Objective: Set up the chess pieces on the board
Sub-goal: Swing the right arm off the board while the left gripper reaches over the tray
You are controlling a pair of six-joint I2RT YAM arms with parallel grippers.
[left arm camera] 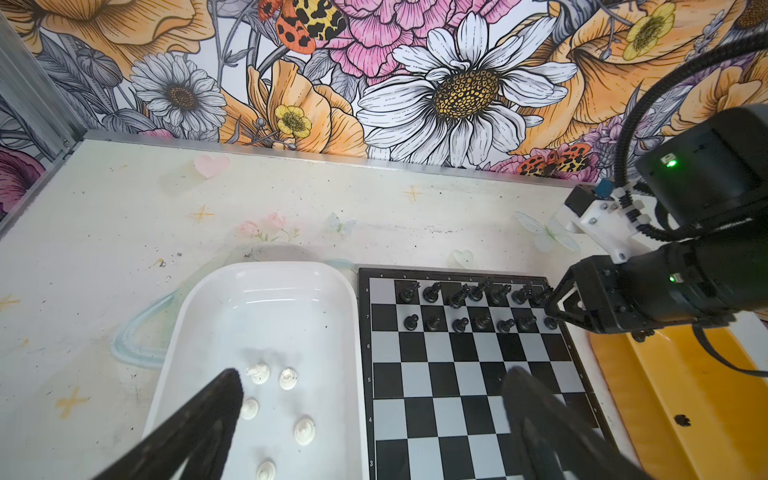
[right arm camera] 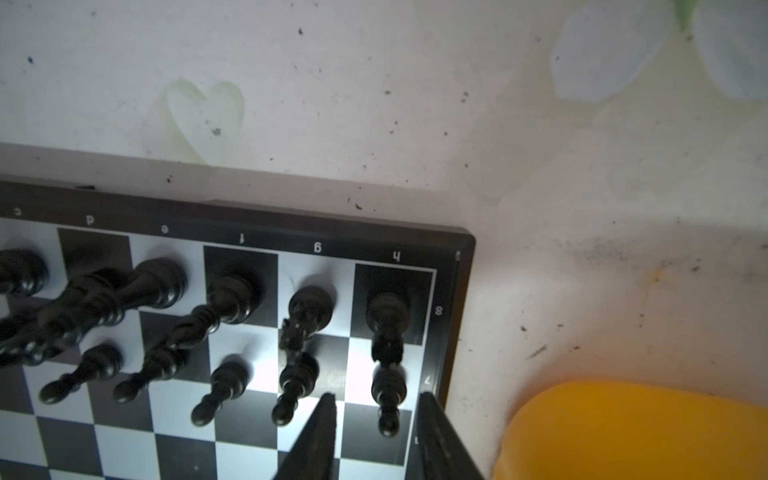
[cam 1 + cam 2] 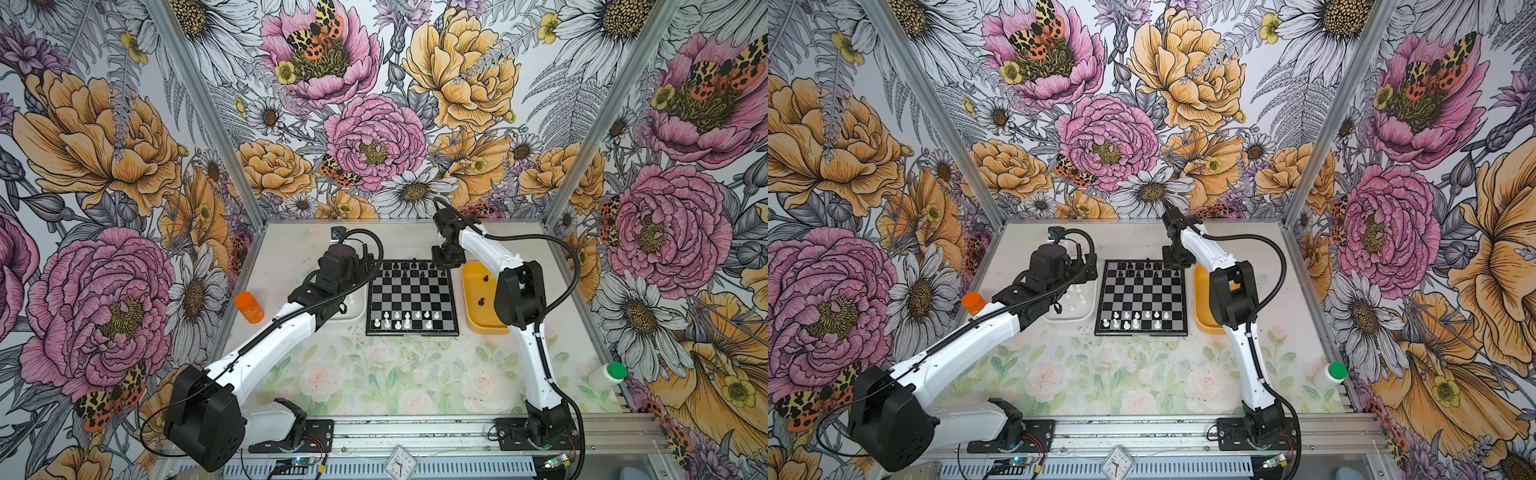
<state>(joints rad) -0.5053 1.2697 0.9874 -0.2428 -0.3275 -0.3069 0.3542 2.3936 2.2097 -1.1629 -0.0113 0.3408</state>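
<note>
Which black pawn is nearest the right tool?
The h7 pawn, last in its row at the edge of the board: it alone stands between the parted fingers of the right tool.

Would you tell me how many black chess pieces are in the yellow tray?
2: one black piece near the yellow tray's far end, another toward its middle. The right arm covers part of the tray, so more may be hidden.

So the board point(image 3: 411, 297) sits on the desk point(image 3: 374, 374) under both hands. Right hand point(image 2: 376, 415) hangs over its far corner with a pawn point(image 2: 388, 395) standing between the fingers point(image 2: 320, 440), a tray point(image 3: 473, 274) just beside it. Left hand point(image 1: 374, 376) straddles the board and the other tray point(image 1: 199, 299), loose pieces point(image 1: 304, 430) sitting in there.
</note>
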